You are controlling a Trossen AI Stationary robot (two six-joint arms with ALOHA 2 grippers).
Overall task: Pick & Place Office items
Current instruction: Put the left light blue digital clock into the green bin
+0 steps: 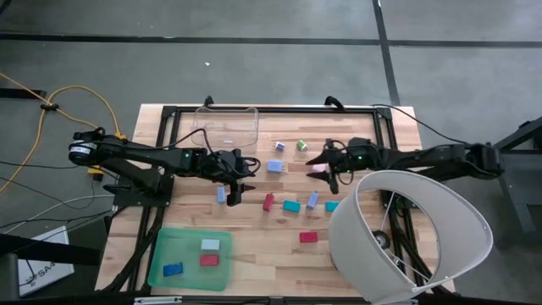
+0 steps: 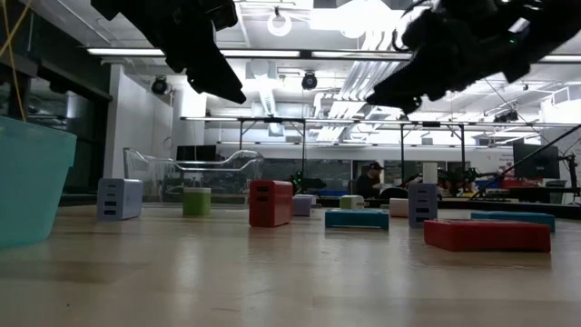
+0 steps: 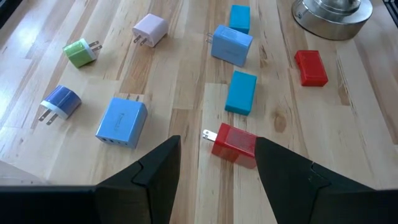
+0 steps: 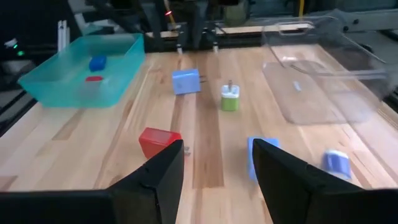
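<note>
The office items are small plug-in chargers lying flat on the wooden table. In the left wrist view a red one lies below and between my open left gripper's fingers, untouched. Teal, light blue and green ones lie around it. In the high view my left gripper hovers beside a light blue charger. My right gripper hovers open near a pink one. In its own view the right gripper shows a red charger and a blue one by its fingers.
A green tray at the near left holds three chargers. A clear bin stands at the far edge. A white lamp shade on a metal base fills the near right corner. More chargers lie scattered mid-table.
</note>
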